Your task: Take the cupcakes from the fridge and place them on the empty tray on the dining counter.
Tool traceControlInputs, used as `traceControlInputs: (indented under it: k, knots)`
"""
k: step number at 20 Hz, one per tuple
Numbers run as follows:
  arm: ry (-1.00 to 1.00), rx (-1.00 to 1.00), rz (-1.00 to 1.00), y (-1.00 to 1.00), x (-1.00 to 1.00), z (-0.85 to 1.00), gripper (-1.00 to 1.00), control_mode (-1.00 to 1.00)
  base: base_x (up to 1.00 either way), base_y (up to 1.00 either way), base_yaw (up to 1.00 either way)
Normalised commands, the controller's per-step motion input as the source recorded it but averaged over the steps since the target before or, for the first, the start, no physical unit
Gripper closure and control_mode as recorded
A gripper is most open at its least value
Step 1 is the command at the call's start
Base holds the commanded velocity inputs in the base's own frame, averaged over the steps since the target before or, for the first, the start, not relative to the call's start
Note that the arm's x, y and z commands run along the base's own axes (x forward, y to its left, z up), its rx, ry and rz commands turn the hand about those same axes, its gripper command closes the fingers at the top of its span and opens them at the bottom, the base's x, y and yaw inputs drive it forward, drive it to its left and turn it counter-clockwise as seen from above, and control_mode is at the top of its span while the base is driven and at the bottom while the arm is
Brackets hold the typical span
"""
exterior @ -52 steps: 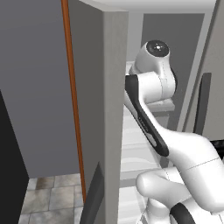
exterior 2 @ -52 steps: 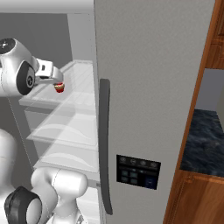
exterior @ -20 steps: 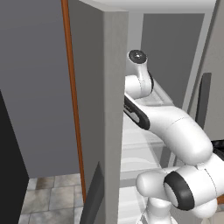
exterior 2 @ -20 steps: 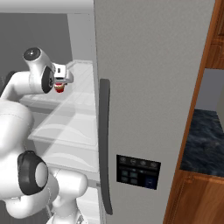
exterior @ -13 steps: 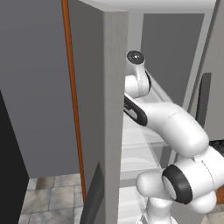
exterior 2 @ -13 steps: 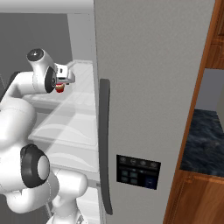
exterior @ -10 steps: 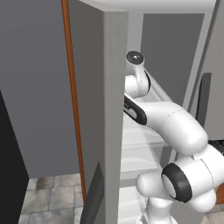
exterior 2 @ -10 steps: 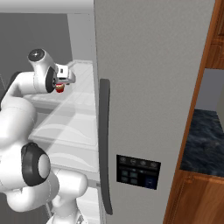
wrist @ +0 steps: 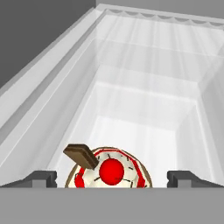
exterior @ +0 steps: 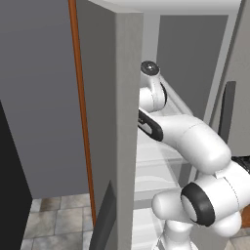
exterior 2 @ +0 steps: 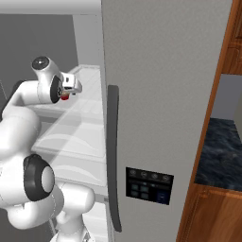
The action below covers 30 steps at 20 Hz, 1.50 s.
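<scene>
The end effector (wrist: 112,178) stands released, its 2 dark fingertips (wrist: 40,178) spread wide to either side of 1 cupcake (wrist: 109,171) that sits between them on a translucent white shelf (wrist: 144,109) inside the fridge (exterior 2: 160,94). In the hand view the cupcake shows a red cherry at the centre of its red-and-white top and a small brown chocolate piece leaning at its upper left; in the right base view a speck of red (exterior 2: 64,97) marks it just under the hand, on an upper shelf behind the open door. Nothing is grasped yet. The step in hand looks like the pinch itself, and it should go well if the jaws stay centred on the cake, sink low enough to meet the wrapper rather than the soft top or the chocolate piece, and come together gently so the cake neither tips nor slides along the smooth shelf. Lifting straight up before backing out should keep it clear of the shelf edges.
</scene>
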Motion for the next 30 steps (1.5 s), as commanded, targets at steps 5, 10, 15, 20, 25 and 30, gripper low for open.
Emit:
traceControlInputs:
  k: [5, 10, 15, 20, 25, 30]
  knots:
    - [0.00, 0.00, 0.00, 0.04, 0.05, -0.21, 1.00, -1.00, 0.00, 0.00, 0.00]
    - [0.00, 0.00, 0.00, 0.00, 0.11, -0.16, 1.00, -1.00, 0.00, 0.00, 0.00]
    - [-0.01, 0.01, 0.00, 0.00, -0.16, 0.08, 1.00, -1.00, 0.00, 0.00, 0.00]
    - [-0.11, 0.01, 0.00, 0.02, -0.81, 0.79, 1.00, -1.00, 0.00, 0.00, 0.00]
    - [-0.13, 0.00, 0.00, 0.00, -1.00, 0.88, 1.00, -1.00, 0.00, 0.00, 0.00]
    - [-0.05, 0.00, 0.00, -0.14, -1.00, 0.65, 1.00, -1.00, 0.00, 0.00, 0.00]
